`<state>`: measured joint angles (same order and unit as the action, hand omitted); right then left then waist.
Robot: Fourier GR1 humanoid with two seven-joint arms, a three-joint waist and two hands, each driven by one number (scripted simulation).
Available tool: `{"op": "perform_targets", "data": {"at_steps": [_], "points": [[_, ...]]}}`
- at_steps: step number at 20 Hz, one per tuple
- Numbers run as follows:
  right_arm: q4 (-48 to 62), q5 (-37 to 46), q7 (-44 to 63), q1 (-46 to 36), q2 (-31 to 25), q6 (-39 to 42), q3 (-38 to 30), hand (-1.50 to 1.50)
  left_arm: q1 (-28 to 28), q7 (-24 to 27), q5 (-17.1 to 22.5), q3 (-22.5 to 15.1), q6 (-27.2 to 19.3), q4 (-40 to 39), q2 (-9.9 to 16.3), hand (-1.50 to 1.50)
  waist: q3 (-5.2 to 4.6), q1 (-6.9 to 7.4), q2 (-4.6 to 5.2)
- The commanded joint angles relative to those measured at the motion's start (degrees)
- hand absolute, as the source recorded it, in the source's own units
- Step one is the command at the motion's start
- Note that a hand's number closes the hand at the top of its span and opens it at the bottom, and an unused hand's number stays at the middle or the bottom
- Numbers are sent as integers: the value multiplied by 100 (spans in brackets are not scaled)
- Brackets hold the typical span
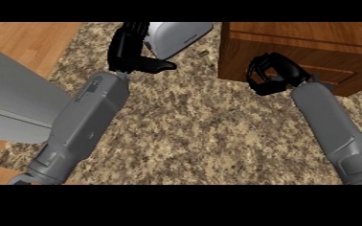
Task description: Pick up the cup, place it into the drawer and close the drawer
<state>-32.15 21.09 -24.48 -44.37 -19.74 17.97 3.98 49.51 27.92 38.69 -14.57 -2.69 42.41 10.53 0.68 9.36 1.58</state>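
A: Cup first: where does it sit relative to the 2 hands?

B: I cannot make it out. The white thing on the far side of the bench, left of centre, is a large boxy appliance standing upright.

A: And the left robot hand?

B: Right against the appliance's left flank. Its fingers reach far along that side and the thumb juts right, under the appliance's near end. I cannot tell whether the fingers actually close round the appliance or only rest beside it; they look fairly straight, so I read the hand as released, touching rather than grasping.

A: So the appliance lies to the right of that hand?

B: Yes, right and slightly far.

A: Moving right, what next?

B: The wooden drawer unit at the far right. Whether it stands open I cannot tell from this angle.

A: And the right robot hand?

B: Clenched, fingers curled at the drawer's front, holding nothing I can make out. It is well apart from the appliance, so the left hand is clearly the nearer 1 to it.
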Motion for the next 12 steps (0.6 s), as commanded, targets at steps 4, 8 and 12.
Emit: {"op": "perform_targets", "data": {"at_steps": [4,8,12], "points": [[133,-128,458,-1022,-686,-367,-553,150,-145,-37,29,-17,222,113,110,-150,-52,260,131],[24,-298,463,-948,-847,-61,-635,150,-248,-6,61,-3,273,157,105,-150,-55,312,149],[-55,-378,425,-787,-936,45,-670,150,-295,-32,81,-8,343,245,142,-150,-48,330,141]]}}
